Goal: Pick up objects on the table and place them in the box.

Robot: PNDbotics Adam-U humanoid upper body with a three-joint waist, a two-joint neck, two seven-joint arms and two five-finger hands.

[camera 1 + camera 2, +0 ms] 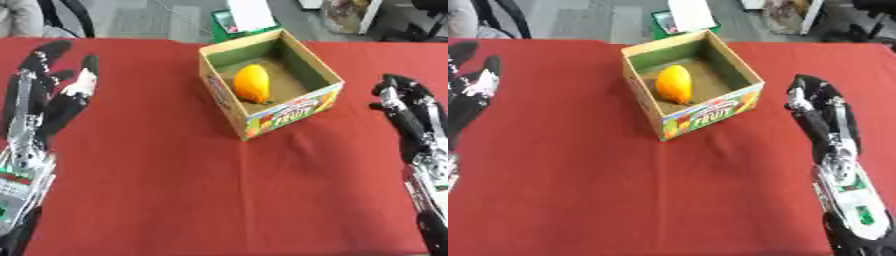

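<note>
We see a red table (175, 190) filling most of the view, with the box (322, 71) sitting toward its far middle. We take the box as our landmark.

Our left hand (48, 102) rises well to the left of the box, near the table's left edge. Its fingers are straight and spread, pointing away from us toward the far side. It holds nothing and touches nothing we can make out.

Our right hand (820, 112) stands to the right of the box, apart from it. Its fingers are curled, with the tips bent in toward the thumb, the hand also pointing to the far side. It too is empty and clear of the box.

The box is an open cardboard carton, turned so that one corner faces us; its near outer wall carries a printed fruit label. The inside is brown and green.

Inside the box lies the fruit (251, 83), orange-yellow and oval, resting on the floor of the box close to the left inner wall. Its long axis runs from the far side toward us, with the narrower end pointing toward us.
</note>
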